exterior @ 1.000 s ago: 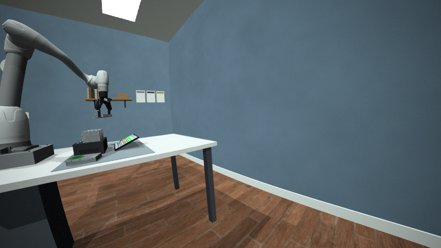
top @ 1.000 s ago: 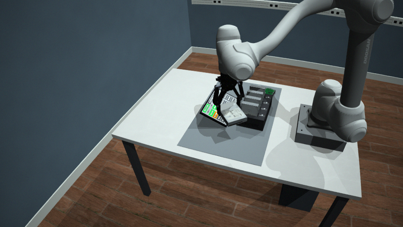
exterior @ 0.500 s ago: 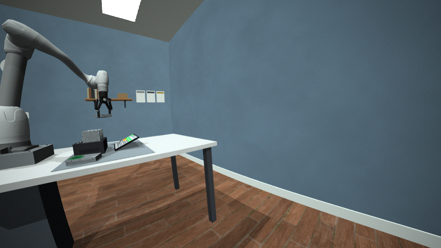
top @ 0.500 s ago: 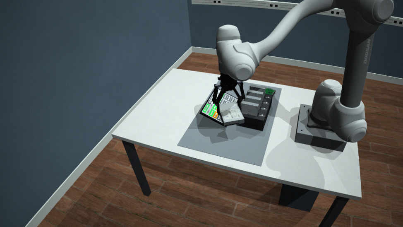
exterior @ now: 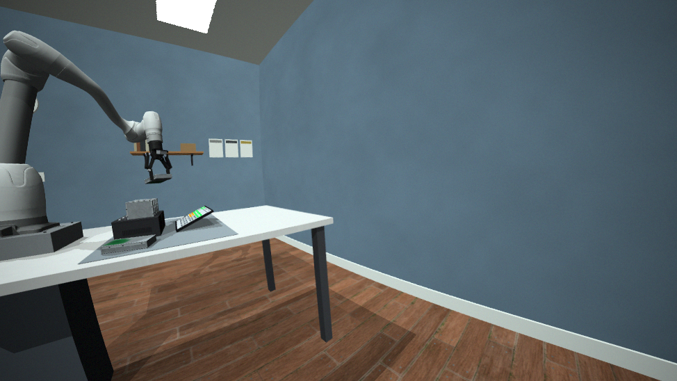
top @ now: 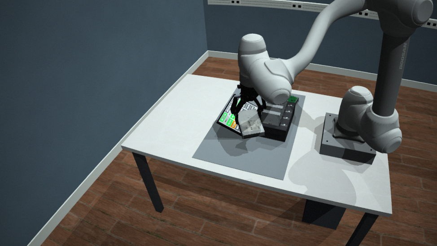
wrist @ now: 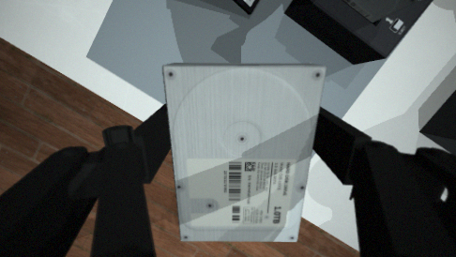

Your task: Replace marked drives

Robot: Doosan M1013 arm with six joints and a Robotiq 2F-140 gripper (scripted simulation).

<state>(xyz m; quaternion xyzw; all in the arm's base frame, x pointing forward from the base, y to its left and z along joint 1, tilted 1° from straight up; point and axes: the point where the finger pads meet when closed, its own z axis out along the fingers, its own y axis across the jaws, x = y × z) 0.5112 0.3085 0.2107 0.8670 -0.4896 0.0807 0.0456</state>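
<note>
One counter (top: 161, 122) (exterior: 279, 222) (wrist: 52, 30) carries one gray mat (top: 244, 162) (exterior: 203, 239) (wrist: 131, 56). Left to right from the top, first comes one screen (top: 224, 117) (exterior: 195, 220) (wrist: 250, 10), leaning at a slant, with several green patches and an orange one (top: 233, 124) (exterior: 191, 215).

Next is one claw (top: 249, 114) (exterior: 158, 174) (wrist: 240, 120), its two fingers pinching one hard drive (top: 251, 124) (exterior: 158, 178) (wrist: 241, 108) by its long edges. That drive is in the air, well above the mat, lying nearly flat. Its brushed silver face shows eight dark screw dots, a faint large ring around a small one, and one pale label with barcodes and "1.0TB".

Then comes one black dock (top: 276, 134) (exterior: 137, 228) (wrist: 338, 39) on the mat, with a row of upright silver drives (top: 271, 117) (exterior: 140, 208) (wrist: 366, 7); the arm partly hides them, so I cannot tell their exact number. Four small pale latches (top: 283, 124) (wrist: 397, 24) show along its right side from the top.

Just beyond the dock lies one spare drive (top: 293, 98) (exterior: 127, 245), flat on the mat, green board up. Farthest right stands one arm base (top: 363, 154) (exterior: 71, 234) (wrist: 443, 117).
</note>
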